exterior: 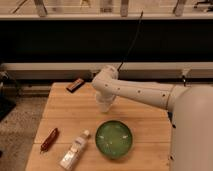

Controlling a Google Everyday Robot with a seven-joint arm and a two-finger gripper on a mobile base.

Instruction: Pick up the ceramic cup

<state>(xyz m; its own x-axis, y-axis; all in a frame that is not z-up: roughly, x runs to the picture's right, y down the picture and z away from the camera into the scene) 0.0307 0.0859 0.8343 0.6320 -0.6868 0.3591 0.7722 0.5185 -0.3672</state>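
The ceramic cup (104,105) is a small plain white cup standing on the wooden table (65,107), just behind the green bowl. My white arm reaches in from the right, and its wrist bends down over the cup. The gripper (103,98) is right at the cup's top, and the wrist hides most of it. I cannot tell whether the gripper touches the cup.
A wide green bowl (114,139) sits at the front middle of the table. A clear white-capped bottle (74,151) lies at the front left, with a red-brown packet (49,139) to its left. A dark bar (75,85) lies at the back left. A black cable hangs behind.
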